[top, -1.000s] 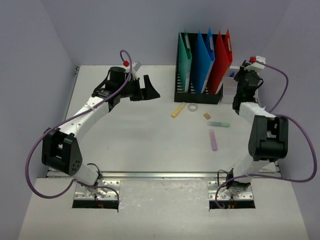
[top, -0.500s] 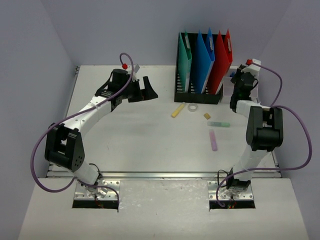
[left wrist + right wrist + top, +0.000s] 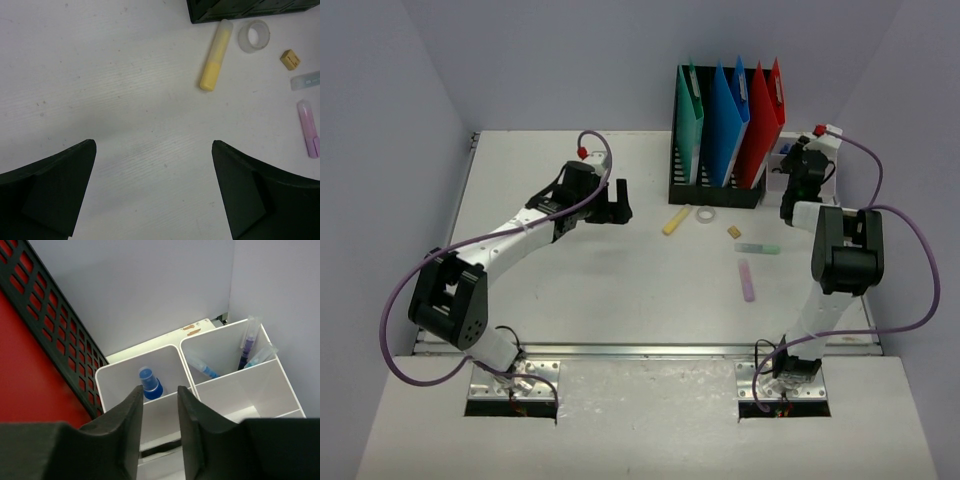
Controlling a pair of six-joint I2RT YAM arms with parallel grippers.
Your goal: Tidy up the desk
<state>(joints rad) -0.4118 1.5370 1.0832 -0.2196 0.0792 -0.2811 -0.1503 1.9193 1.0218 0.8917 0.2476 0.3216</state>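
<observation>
- White desk (image 3: 620, 290) stretches forward from the black file holder (image 3: 715, 190) standing at its back.
- Left gripper (image 3: 153, 145), left of the holder, hangs spread wide above the desk.
- Right gripper (image 3: 160, 389), right of the holder, has its jaws narrowly parted, gripping nothing, above a white compartment box (image 3: 235, 380) containing a blue-capped item (image 3: 149, 382).

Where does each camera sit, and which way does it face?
Top external: above and behind, facing down on the desk; left arm and right arm show.
Left wrist: on the left arm, facing down at a yellow marker and tape ring; its open fingers show.
Right wrist: facing down into the white compartment box; its fingers show.
Shared: top and left wrist both show the marker.
</observation>
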